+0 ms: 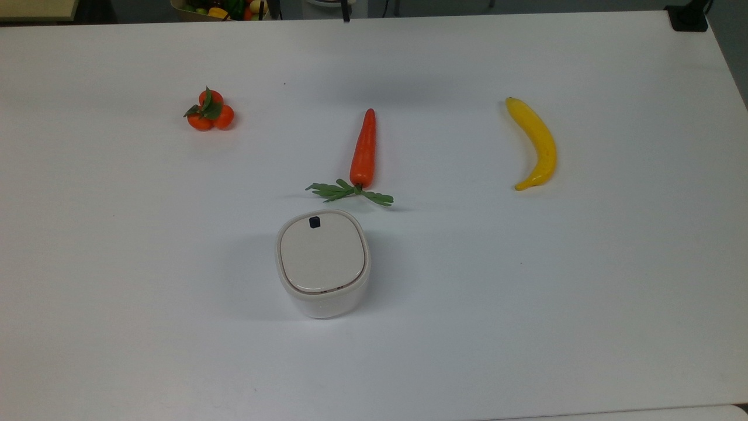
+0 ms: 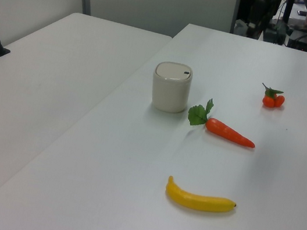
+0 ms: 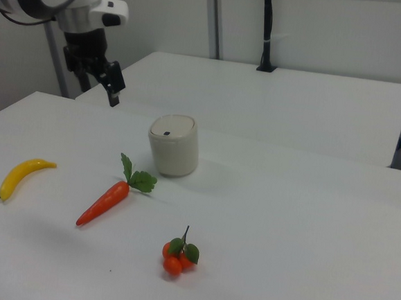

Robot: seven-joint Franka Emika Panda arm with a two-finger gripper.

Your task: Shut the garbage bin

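We see the garbage bin (image 1: 322, 263) on the table (image 1: 584, 292) by the carrot (image 1: 363, 149), lid down flat, and our gripper (image 3: 112, 87) high up holding nothing, fingers apart we think, so bumping it could pop the lid.

No readable text or labels, seemingly.
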